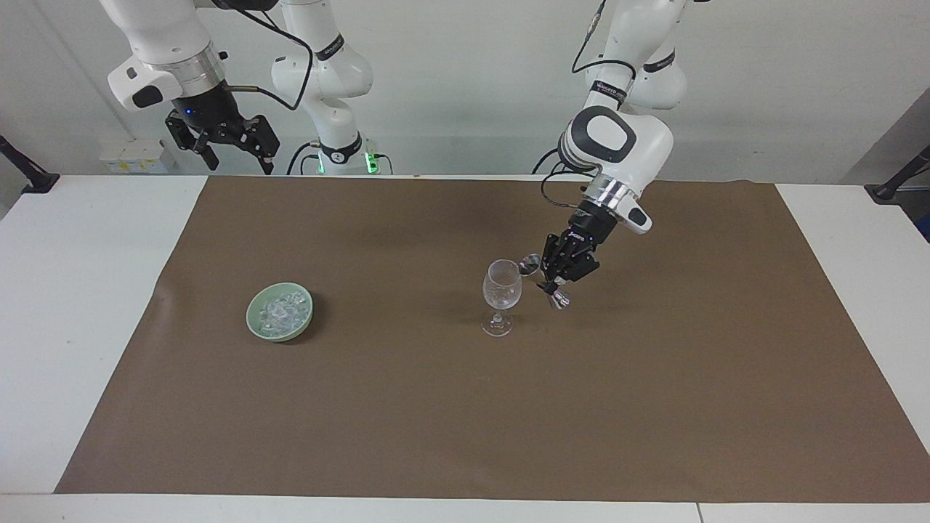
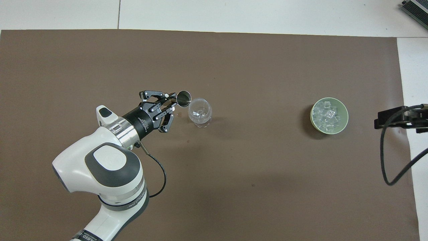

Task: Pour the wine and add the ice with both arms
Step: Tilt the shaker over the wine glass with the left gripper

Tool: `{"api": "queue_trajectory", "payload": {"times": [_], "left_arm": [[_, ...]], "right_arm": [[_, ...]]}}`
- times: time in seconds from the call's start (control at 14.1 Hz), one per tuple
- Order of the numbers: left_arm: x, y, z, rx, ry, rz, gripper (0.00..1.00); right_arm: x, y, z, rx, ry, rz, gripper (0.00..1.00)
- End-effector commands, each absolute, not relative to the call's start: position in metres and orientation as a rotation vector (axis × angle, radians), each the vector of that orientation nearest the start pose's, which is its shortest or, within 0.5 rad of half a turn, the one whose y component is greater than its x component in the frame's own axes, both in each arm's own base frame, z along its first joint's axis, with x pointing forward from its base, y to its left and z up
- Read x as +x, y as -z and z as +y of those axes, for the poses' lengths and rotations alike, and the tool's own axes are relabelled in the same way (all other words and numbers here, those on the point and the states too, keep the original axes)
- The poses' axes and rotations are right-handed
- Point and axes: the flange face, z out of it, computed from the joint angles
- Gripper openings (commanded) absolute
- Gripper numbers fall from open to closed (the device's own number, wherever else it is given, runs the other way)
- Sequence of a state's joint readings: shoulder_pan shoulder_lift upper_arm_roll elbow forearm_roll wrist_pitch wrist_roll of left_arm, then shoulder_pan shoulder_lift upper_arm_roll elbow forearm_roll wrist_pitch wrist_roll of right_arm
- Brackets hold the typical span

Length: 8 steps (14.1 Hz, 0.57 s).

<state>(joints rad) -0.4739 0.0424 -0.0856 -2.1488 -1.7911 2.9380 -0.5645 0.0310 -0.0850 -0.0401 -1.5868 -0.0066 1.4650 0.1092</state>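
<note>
Facing the robots, the left gripper [image 1: 554, 285] had its fingers clamped on a tilted steel jigger [image 1: 545, 276], its mouth just beside the rim of the wine glass [image 1: 502, 290]. The right gripper [image 1: 231, 147] waited high at its own end, fingers spread and empty. Ice [image 1: 280, 311] lay in the green bowl [image 1: 256, 325] on the worktop [image 1: 80, 305].

From overhead, the jigger [image 2: 183, 97] overlapped the glass [image 2: 200, 112] only at its rim. Tipping from there could spill onto the brown mat [image 2: 234, 184], and a nudge might topple the glass.
</note>
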Motion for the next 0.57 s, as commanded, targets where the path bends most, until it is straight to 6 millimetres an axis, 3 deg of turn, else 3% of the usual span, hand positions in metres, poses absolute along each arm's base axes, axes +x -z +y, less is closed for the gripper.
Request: {"api": "queue_trajectory", "payload": {"times": [0.0,0.49], "left_arm": [[0.5012,-0.4110,-0.2495,1.438,0.027,1.580,0.00],[0.5011,-0.4164,-0.2548,1.509,-0.058,1.516,0.00]], "right_arm": [[0.5093,-0.6538,-0.0081,-3.125,-0.063,0.164,1.00],[0.5094,-0.6545,-0.0072,-3.125,-0.061,0.161,1.00]]}}
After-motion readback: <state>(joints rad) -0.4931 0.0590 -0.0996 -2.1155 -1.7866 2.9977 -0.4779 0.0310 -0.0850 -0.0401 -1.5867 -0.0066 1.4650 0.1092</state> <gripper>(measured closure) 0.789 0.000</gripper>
